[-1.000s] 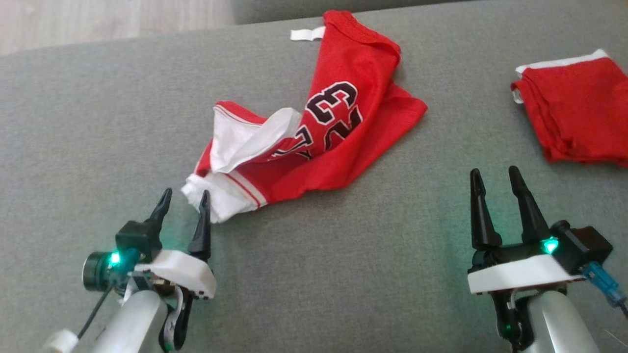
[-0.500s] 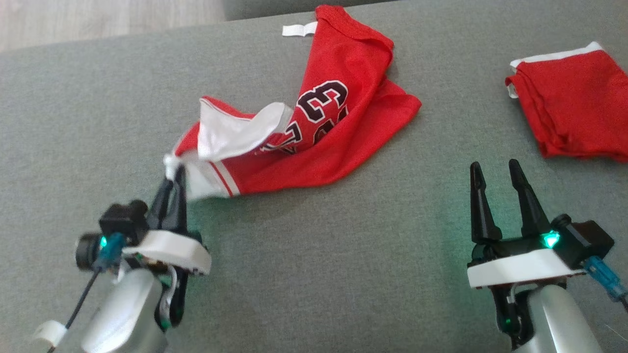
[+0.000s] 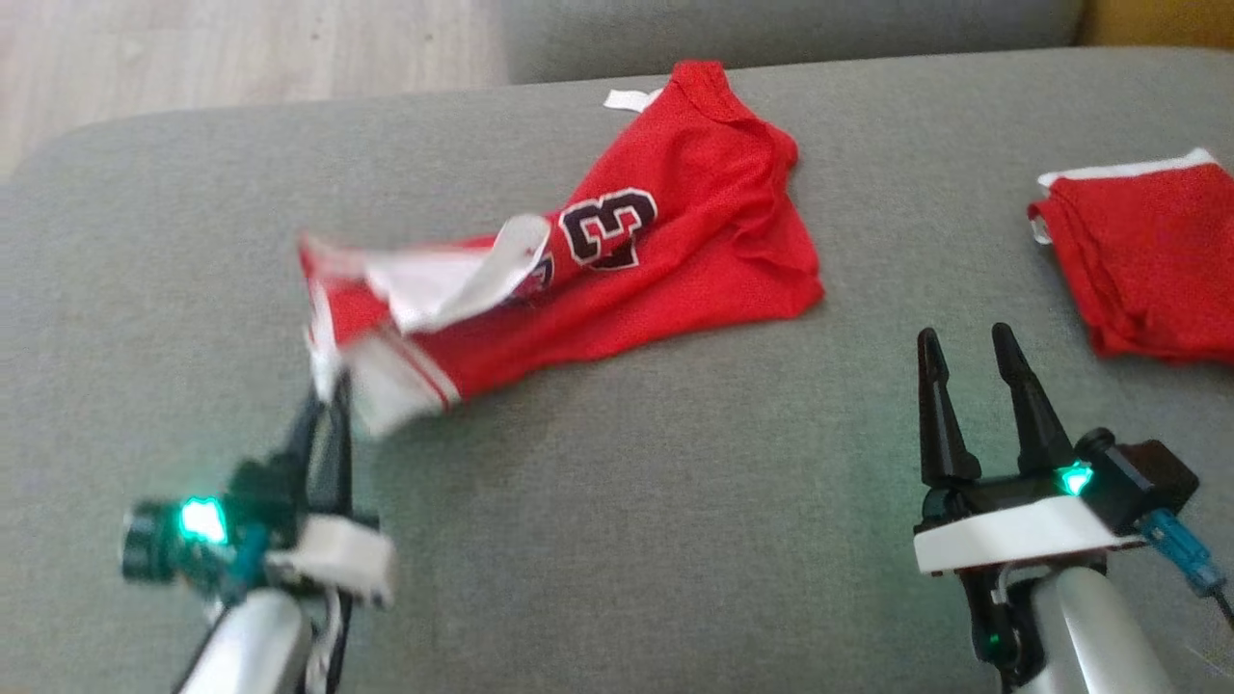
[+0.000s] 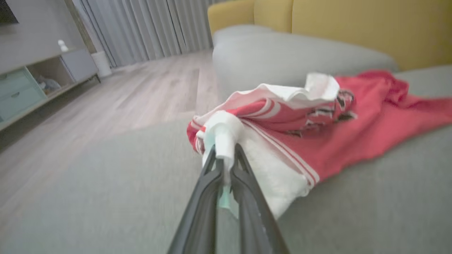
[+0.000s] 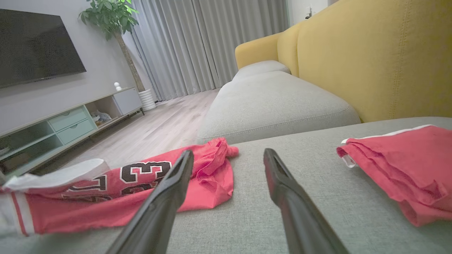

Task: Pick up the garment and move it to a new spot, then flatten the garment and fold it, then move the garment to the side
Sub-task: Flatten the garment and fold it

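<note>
The garment (image 3: 675,241) is a crumpled red jersey with black numbers and white trim, lying across the middle of the grey sofa cushion (image 3: 627,501). My left gripper (image 3: 326,400) is shut on its white hem at the near left corner, and that corner is raised off the cushion. In the left wrist view the fingers (image 4: 208,187) pinch a bunch of white cloth, with the garment (image 4: 353,141) trailing off to the right. My right gripper (image 3: 964,337) stands open at the lower right, holding nothing. The right wrist view shows my right gripper (image 5: 229,155) with the garment (image 5: 106,197) to its left.
A second red cloth (image 3: 1147,280), folded, lies at the cushion's right edge, also seen as the red cloth (image 5: 406,165). Wooden floor (image 3: 241,48) lies beyond the cushion's far left edge. A yellow backrest (image 5: 370,53) rises behind the seat.
My left gripper has shut on the garment's white hem and pulled that corner up and leftward, stretching the cloth. The head camera has shifted. The right gripper has stayed in place.
</note>
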